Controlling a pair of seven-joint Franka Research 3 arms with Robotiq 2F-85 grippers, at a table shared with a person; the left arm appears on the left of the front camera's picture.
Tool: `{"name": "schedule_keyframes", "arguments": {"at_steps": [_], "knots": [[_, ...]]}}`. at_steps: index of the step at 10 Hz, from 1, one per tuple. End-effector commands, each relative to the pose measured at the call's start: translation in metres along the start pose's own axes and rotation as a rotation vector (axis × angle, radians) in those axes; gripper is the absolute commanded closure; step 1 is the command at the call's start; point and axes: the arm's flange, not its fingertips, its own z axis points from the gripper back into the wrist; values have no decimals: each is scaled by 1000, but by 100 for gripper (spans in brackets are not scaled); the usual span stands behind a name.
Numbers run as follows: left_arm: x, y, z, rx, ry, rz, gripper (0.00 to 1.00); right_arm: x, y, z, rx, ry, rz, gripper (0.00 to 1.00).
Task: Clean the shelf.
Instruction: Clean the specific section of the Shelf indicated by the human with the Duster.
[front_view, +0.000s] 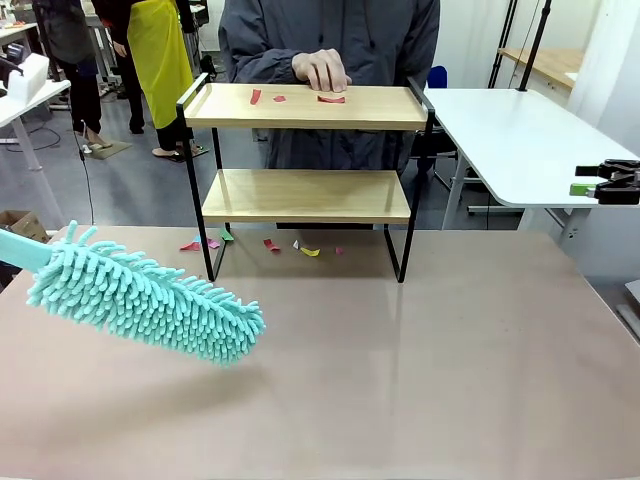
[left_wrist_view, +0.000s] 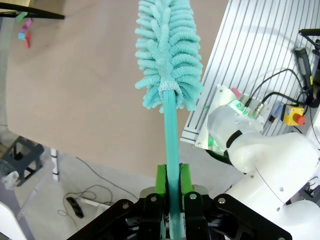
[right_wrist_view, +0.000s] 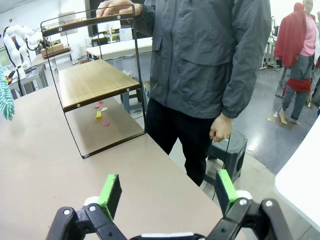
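Teal, shaggy microfibre duster (front_view: 150, 300) on a slim teal plastic handle (left_wrist_view: 171, 135) hangs low over the brown tabletop (front_view: 420, 380), the left pincer (left_wrist_view: 171, 180) clamped tight on that handle between its green pads. The duster's long axis runs straight out from the fingers, head tilted down, tip aimed at mid-table. Ahead of the tip and higher stands the small two-tier shelf (front_view: 305, 195) of light wooden boards in a thin black metal frame, well apart, with open tabletop between. Coloured paper scraps (front_view: 270, 244) lie on the table beneath it. Red scraps (front_view: 330, 98) sit on the top board, just beside a person's hand (front_view: 322, 70). Raised side rails would bound any sweep. The right pincer (right_wrist_view: 167, 192), jaws wide and empty, hangs far off to the side, so the left looks better placed.
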Motion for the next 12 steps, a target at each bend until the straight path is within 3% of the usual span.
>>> {"name": "schedule_keyframes", "arguments": {"at_steps": [1, 5, 7, 10, 12], "knots": [[-3, -2, 0, -11, -15, -1, 87, 2, 0, -1, 1, 0, 14, 0], [0, 0, 0, 0, 0, 0, 87, 2, 0, -1, 1, 0, 14, 0], [0, -2, 18, -85, -128, -11, 87, 2, 0, -1, 1, 0, 14, 0], [15, -29, 77, -120, -317, -27, 87, 2, 0, -1, 1, 0, 14, 0], [43, -55, 129, -173, -429, 58, 87, 2, 0, -1, 1, 0, 14, 0]]}}
